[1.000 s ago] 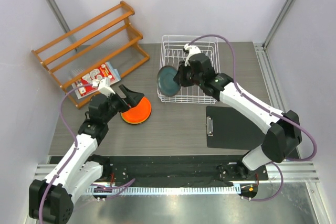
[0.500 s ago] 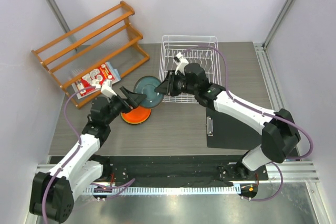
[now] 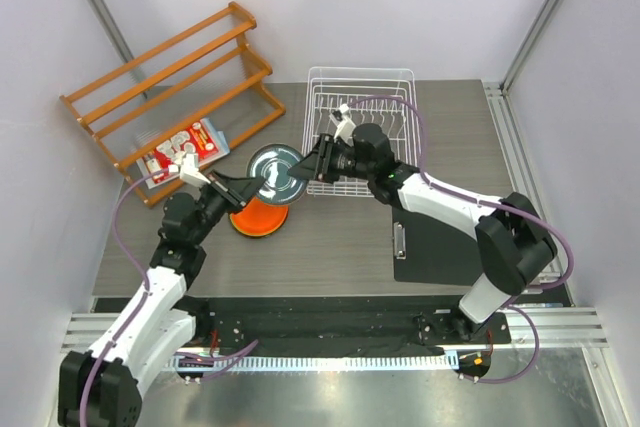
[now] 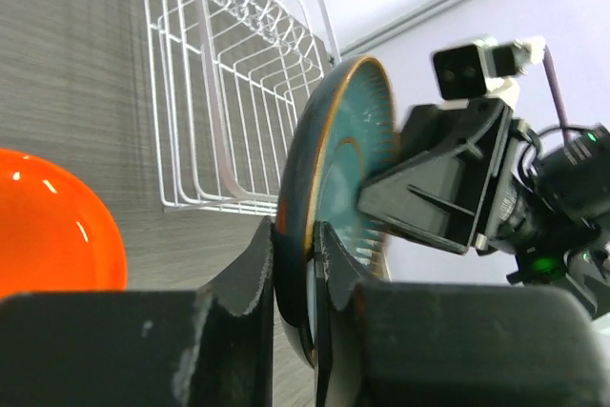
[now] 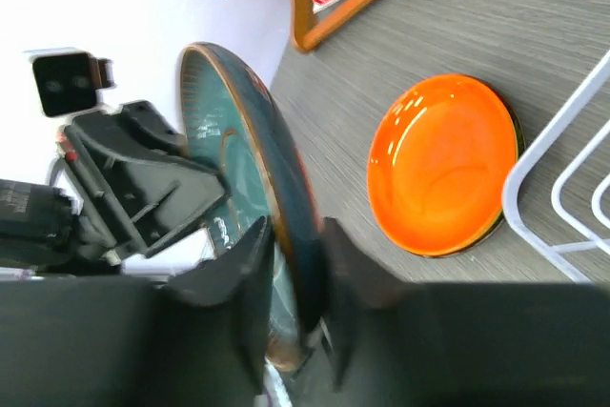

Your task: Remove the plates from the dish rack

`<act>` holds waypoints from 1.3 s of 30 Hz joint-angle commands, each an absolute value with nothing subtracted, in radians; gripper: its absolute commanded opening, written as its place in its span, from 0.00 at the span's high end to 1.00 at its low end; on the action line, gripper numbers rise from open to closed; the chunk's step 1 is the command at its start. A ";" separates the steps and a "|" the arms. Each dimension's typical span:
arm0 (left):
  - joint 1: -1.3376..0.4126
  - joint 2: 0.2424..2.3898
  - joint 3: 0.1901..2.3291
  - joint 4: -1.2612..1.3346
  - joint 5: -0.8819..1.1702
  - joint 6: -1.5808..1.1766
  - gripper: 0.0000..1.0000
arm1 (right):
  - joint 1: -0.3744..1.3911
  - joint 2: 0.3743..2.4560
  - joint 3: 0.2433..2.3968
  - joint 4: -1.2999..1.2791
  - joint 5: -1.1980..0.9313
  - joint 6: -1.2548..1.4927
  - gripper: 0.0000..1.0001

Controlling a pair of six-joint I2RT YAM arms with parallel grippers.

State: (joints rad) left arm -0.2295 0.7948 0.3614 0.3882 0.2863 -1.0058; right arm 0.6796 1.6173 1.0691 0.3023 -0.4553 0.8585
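Top external view: the left gripper (image 3: 245,188), spread wide a second ago, now pinches the rim of the teal plate (image 3: 277,174). The right gripper (image 3: 312,160) also pinches it, in the air between the dish rack (image 3: 360,75) and the orange plate (image 3: 258,220). A handover looks under way.

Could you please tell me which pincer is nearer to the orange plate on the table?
Left. The left pincer sits right over the far edge of the orange plate, shut on the teal plate; the right pincer holds that plate's opposite rim, farther off beside the dish rack.
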 commanded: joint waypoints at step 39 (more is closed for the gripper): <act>-0.249 0.761 0.259 0.123 -0.141 -0.772 0.47 | 0.525 1.394 1.151 -0.179 -0.032 0.394 0.35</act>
State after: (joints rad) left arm -0.2520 0.7734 0.2573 0.0650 -0.1162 -0.7746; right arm 0.5339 1.3991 1.1458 -0.2050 -0.0170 0.4152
